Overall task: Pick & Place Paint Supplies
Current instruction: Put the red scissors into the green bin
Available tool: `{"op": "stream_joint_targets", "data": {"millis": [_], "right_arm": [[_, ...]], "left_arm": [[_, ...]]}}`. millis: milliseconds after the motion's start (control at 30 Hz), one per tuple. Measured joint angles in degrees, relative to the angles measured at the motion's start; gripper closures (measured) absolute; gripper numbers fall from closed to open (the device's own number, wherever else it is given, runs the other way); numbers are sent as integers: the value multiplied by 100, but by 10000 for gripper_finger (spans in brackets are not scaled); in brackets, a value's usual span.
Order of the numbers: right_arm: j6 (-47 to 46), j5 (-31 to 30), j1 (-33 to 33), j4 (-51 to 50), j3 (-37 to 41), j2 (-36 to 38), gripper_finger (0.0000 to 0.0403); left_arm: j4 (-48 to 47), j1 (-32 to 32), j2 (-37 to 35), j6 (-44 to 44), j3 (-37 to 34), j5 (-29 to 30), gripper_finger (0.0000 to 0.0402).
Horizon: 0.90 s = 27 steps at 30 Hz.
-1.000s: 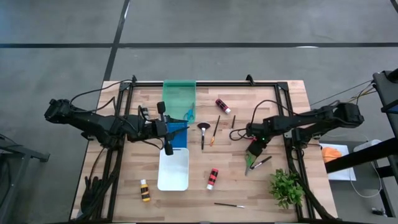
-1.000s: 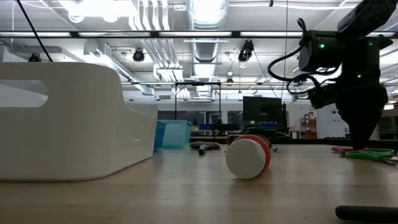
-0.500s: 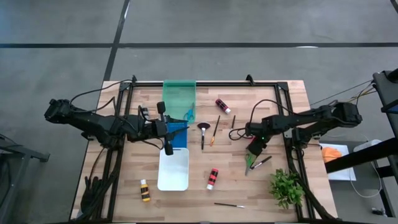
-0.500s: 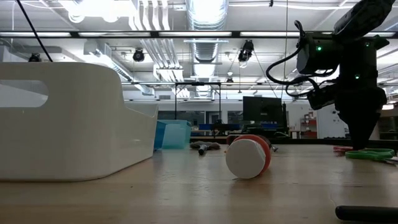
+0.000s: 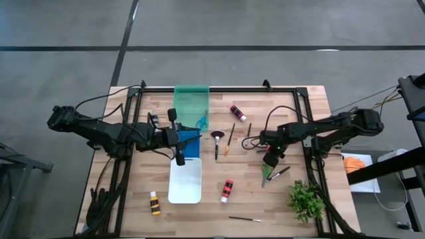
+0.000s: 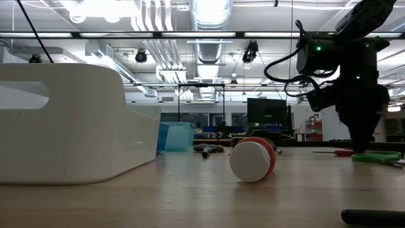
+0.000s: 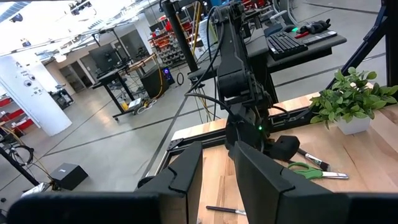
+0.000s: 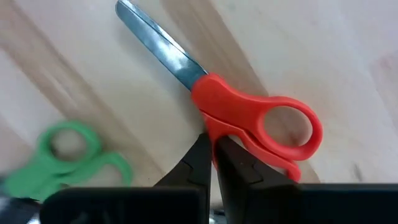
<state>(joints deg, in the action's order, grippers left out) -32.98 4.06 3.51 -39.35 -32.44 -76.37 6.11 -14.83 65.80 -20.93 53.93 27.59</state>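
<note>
The right hand point(image 5: 269, 158) sits low over the red scissors point(image 8: 249, 118) on the right half of the worktop point(image 5: 279, 199). Over the last second it has crept a little toward the worktop's middle; in the low view the arm has slid slightly sideways and the red handle point(image 6: 343, 152) still shows at the fingertips. In the right wrist view the 2 fingers point(image 8: 198, 163) are drawn nearly together with their tips at the scissors' pivot, where blade meets handle. They look close to shut, but I cannot tell whether they grip the scissors or only touch them. The scissors lie flat on the wood, not lifted.

My reading: the small shift was a final lining-up for a pinch at the pivot, so the pick is in hand but unproven until the scissors leave the wood.

The green scissors point(image 5: 266, 174) lie just beside, toward the plant point(image 5: 305, 199), with a dark brush point(image 5: 279, 172) near them. The left hand point(image 5: 178, 138) hangs over the blue tray point(image 5: 192, 146), unchanged, fingers point(image 7: 186, 171) parted and empty.

Much is left:
- 3 bottles out on the worktop: 1 yellow-banded point(image 5: 155, 203), 1 red point(image 5: 227, 190), 1 dark red point(image 5: 238, 113).
- Brushes near the middle point(image 5: 216, 141) and at the near edge point(image 5: 244, 218).
- The white tray point(image 5: 185, 180) looks empty.
</note>
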Motion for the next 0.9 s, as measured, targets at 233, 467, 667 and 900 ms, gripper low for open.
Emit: {"op": "stream_joint_targets", "data": {"millis": [233,467,667,900], "right_arm": [[72,204,-30,377,-176,-3,392],[167,196,-76,405,-605,3,392],[517,152,-114,660,-1284,-37,392],[1281,-81,39,1119,-2151,-462,392]], "left_arm": [[-48,0,0,-6,0,0,301],[-46,0,-9,-143,0,0,301],[-46,2,-9,-161,0,0,301],[-78,2,-9,-177,2,0,301]]}}
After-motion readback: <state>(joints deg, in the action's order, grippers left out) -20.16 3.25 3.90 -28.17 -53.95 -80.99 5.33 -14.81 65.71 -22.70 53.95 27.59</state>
